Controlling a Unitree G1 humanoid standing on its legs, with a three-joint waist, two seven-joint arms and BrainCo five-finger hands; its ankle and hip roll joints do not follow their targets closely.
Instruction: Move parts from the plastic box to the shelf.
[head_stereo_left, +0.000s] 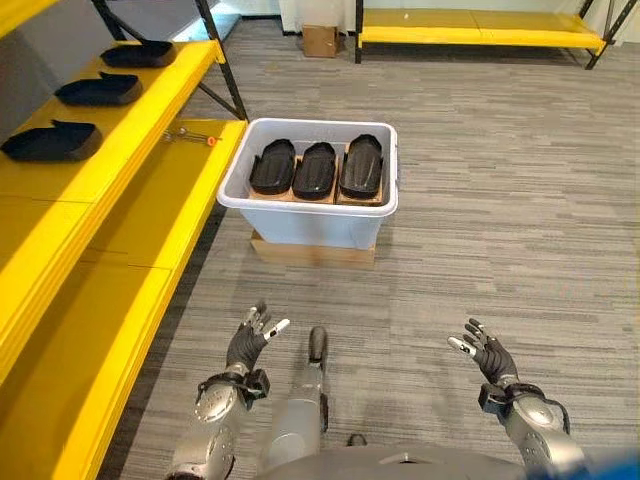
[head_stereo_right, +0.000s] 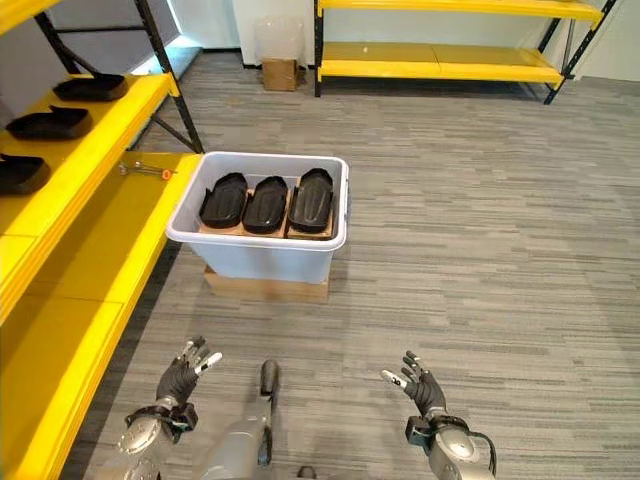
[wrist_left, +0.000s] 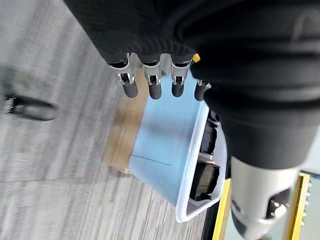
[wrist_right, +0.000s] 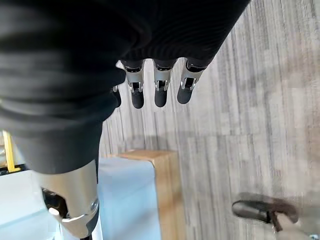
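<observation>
Both hands, left hand (head_stereo_left: 250, 340) and right hand (head_stereo_left: 487, 355), fingers spread and empty, are well short of the plastic box (head_stereo_left: 310, 215) ahead; approach squarely, then grasp one black part (head_stereo_left: 315, 170).

My head cameras look down on the plastic box (head_stereo_left: 310, 185); both wrist cameras view it closely, sharing it.
</observation>
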